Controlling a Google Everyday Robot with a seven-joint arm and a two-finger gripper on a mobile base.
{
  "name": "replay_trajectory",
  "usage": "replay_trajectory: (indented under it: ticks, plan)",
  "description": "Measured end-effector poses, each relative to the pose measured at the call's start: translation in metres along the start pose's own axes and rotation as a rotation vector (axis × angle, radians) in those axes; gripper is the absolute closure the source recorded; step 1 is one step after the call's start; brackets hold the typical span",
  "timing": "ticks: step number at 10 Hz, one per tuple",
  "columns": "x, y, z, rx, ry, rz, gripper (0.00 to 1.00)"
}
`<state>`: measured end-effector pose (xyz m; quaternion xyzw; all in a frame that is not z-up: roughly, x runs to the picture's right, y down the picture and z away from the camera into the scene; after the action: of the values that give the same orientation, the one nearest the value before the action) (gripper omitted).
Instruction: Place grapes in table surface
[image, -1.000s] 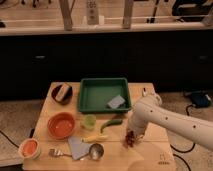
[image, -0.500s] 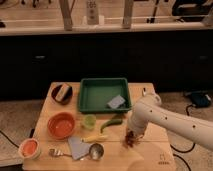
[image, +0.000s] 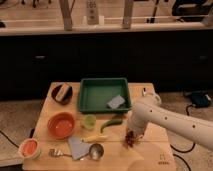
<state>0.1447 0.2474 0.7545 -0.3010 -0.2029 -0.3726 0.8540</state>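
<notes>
The grapes (image: 130, 139), a small dark reddish-brown lumpy bunch, are low over the light tan wooden table surface (image: 150, 155), right of centre near the front. My gripper (image: 132, 134) reaches down from the white arm right above them and hides their top. I cannot tell whether the grapes touch the wood.
A green tray (image: 100, 95) with a grey piece stands at the back. A green vegetable (image: 112, 123), a yellow piece (image: 94, 138), a small green cup (image: 89, 121), a metal cup (image: 96, 151), an orange bowl (image: 62, 125), a dark bowl (image: 62, 93) and a small orange-filled bowl (image: 30, 148) lie to the left.
</notes>
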Motion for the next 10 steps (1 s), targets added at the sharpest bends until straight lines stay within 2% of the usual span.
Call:
replay_trajectory:
  ticks: [3,7,8,10]
  plan:
    - [-0.018,0.004,0.012,-0.011,-0.009,-0.026,0.99]
    - [-0.037,0.01,0.037,-0.002,-0.023,-0.043,0.98]
    - [-0.04,0.011,0.041,-0.002,-0.025,-0.046,0.93]
    - [-0.044,0.012,0.048,0.0,-0.031,-0.05,0.72]
